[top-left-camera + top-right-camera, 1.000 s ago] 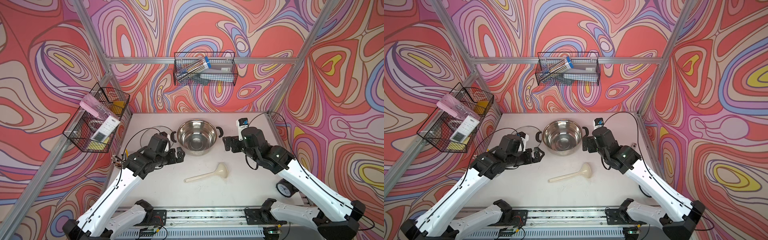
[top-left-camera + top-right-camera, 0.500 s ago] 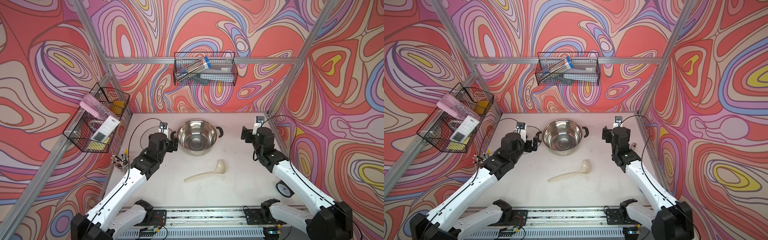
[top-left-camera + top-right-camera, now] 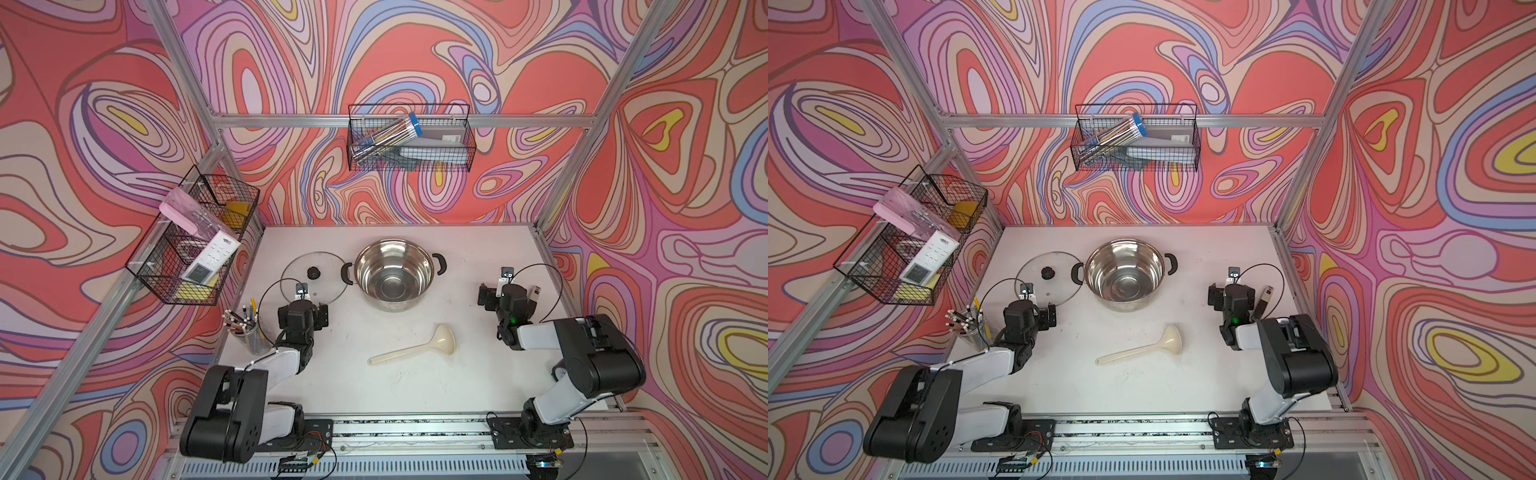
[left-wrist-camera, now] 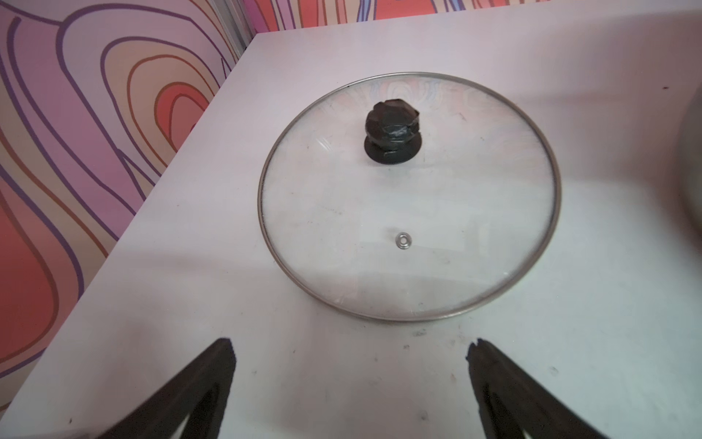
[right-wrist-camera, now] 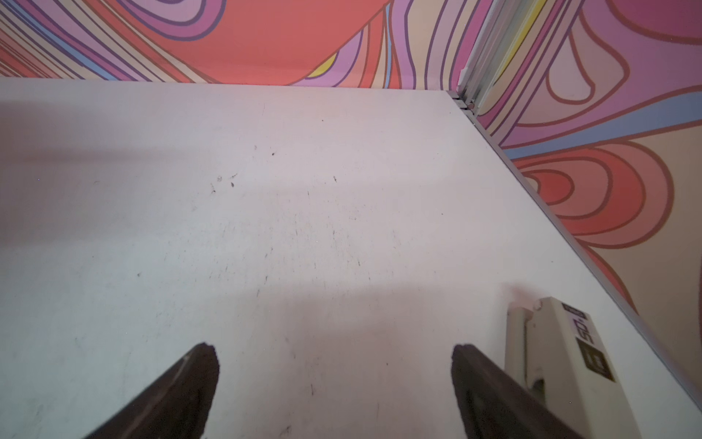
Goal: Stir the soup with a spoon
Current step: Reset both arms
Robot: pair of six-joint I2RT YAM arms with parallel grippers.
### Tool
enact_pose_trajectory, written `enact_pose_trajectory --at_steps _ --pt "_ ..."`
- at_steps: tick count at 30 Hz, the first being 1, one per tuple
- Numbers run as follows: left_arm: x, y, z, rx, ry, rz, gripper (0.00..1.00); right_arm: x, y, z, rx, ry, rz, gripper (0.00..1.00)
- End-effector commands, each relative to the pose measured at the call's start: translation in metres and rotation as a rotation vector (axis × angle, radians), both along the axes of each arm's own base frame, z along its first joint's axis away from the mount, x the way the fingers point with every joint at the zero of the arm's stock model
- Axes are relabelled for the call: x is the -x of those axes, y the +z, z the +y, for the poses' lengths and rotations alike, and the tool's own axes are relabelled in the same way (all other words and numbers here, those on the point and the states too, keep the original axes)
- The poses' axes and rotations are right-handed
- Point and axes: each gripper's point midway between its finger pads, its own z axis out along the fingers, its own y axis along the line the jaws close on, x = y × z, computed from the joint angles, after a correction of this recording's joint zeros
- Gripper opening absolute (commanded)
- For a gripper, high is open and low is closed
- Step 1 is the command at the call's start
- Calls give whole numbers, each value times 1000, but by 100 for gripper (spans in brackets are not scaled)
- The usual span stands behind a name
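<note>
Nearest, about the middle of the table (image 3: 415, 395): spoon (image 3: 409, 352), flat and untouched, handle tip toward 8 o'clock, bowl toward 2

A little farther, at 10 o'clock of the spoon: left gripper (image 4: 349, 351), jaws wide with nothing between them, pointed at the lid. Pen cup (image 3: 245, 328) at its 9 o'clock, out of the way. At 2 o'clock of the spoon: right gripper (image 5: 334, 353), jaws equally wide and empty, over bare table, a white device (image 5: 551, 357) just beside one finger

Farther back, at 12 o'clock of the spoon: pot (image 3: 374, 270), upright and open, apparently empty, though the shine of the steel could hide a thin layer. At its 9 o'clock, just beside the pot handle: lid (image 3: 328, 270), flat on the table, knob up

Step in hand, judged from this: lid already off, pickup of the spoon not yet begun, no stirring done

Next move, as a judgement: bring either gripper over the slim handle, turn the jaws across the 8-to-2 line, go low enough to pinch a thin thing lying flat, close, lift without dragging. Then carry the bowl toward 12 o'clock, clear the rim, lower inside and circle, keeping off the steel wall
</note>
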Motion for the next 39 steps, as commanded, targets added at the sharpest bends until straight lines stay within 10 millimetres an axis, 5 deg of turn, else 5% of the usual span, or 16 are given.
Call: enact_pose_trajectory --at_steps 1,10,20,39 --pt "-29 31 -2 81 -72 -193 99 -15 30 -1 -46 41 -179 98" --pt "-42 13 -5 98 -94 -138 99 -16 24 1 -54 61 -145 98" --pt "-45 14 -22 99 -201 -136 99 -16 25 2 -53 63 -150 98" --pt "-47 13 -23 99 -204 -127 99 -16 25 2 -52 62 -149 98"
